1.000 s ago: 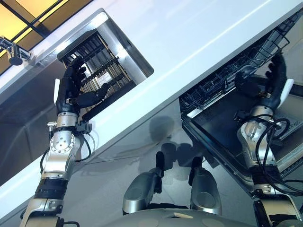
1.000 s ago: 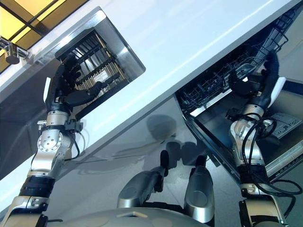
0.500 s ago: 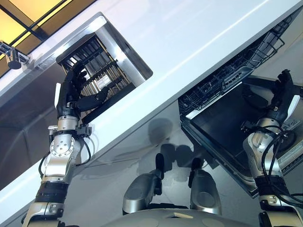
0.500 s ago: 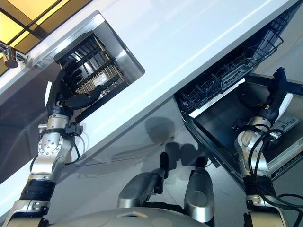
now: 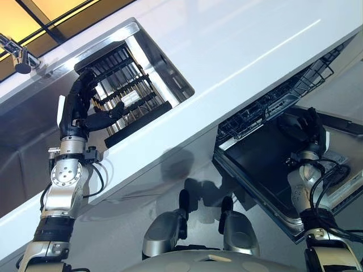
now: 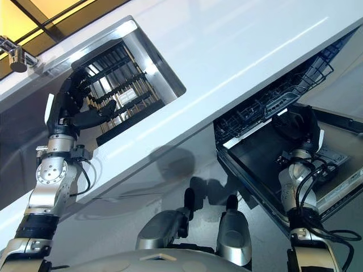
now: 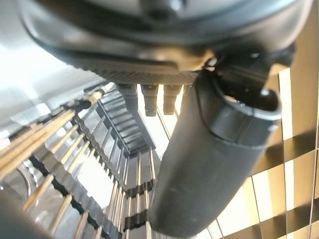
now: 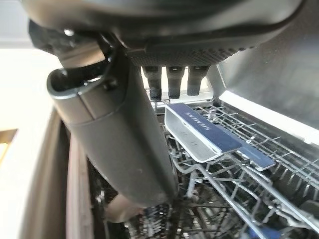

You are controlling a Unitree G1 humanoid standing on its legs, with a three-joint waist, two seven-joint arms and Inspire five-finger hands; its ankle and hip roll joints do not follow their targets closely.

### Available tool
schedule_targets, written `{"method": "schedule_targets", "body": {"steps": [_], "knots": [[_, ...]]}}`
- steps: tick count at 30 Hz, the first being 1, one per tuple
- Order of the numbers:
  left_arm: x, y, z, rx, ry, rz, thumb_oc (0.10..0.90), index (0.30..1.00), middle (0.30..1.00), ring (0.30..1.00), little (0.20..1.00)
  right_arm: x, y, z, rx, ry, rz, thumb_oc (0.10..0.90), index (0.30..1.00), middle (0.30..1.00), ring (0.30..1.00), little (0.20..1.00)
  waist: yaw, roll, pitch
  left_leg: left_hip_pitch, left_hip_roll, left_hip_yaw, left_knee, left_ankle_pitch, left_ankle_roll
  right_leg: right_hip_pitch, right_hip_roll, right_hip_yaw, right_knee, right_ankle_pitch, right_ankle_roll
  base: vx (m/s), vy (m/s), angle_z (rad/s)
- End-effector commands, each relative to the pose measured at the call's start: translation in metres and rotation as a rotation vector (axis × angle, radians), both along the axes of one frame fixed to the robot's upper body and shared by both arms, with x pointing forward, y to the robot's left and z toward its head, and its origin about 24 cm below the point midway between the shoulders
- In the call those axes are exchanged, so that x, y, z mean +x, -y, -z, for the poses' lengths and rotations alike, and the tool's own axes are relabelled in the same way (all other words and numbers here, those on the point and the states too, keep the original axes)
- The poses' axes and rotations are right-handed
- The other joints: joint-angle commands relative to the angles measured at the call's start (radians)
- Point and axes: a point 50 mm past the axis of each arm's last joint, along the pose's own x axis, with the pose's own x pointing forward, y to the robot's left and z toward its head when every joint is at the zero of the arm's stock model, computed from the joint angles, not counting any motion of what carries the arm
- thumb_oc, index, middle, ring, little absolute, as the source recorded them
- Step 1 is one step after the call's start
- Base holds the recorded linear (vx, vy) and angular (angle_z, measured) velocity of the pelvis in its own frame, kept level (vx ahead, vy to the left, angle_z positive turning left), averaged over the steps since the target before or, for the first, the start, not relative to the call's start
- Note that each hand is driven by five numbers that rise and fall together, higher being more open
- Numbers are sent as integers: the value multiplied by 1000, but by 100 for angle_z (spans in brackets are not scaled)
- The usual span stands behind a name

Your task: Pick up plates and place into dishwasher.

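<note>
Fingers of the left hand [image 5: 79, 110] curve loosely over the dish rack [image 5: 127, 93] in the sink [image 5: 173, 73], thumb jutting sideways, holding nothing. The right hand [image 5: 312, 127] hangs relaxed and empty beside the dishwasher's [image 5: 266, 158] pulled-out wire basket [image 8: 234, 144]. I cannot make out any plates.

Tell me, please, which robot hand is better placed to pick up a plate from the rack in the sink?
Probably the left. The left robot hand is open right at the drying rack in the sink, while the right robot hand is over by the dishwasher basket.
</note>
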Motion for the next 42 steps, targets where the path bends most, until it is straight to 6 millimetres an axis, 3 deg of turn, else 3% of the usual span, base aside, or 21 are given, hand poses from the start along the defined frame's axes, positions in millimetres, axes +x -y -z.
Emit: {"method": "schedule_targets", "body": {"steps": [1,13,23,31,42], "knots": [[6,-9,-58,75,230,5,800,900,900,900,900,28,4,-60,-167,164,-61,800,900,900,900,900,9,-34,-48,-52,-77,25,101,-113,46,-5,14,13,-36,27,15,4,-37,8],[13,-5,-77,104,277,30,800,900,900,900,900,47,-2,-80,-234,162,-108,800,900,900,900,900,32,-29,-7,-92,-79,-2,123,-106,42,-35,8,-9,-4,21,1,-1,-11,10],[13,-1,-74,99,278,43,800,900,900,900,900,57,-31,-94,-206,260,-335,800,900,900,900,900,43,-31,-2,-92,-81,-20,126,-103,42,-39,4,-17,12,13,-6,25,9,4],[14,1,-71,85,267,56,800,900,900,900,900,64,-47,-112,-195,352,-418,800,900,900,900,900,55,-28,-8,-81,-85,-32,123,-101,40,-21,2,-27,-7,20,-8,24,11,2],[17,10,-65,75,251,100,800,900,900,900,900,71,-89,-180,-193,675,-455,800,900,900,900,900,93,-19,-25,-90,-91,-58,137,-106,41,-19,-3,-47,-7,14,-15,13,6,5]]}}
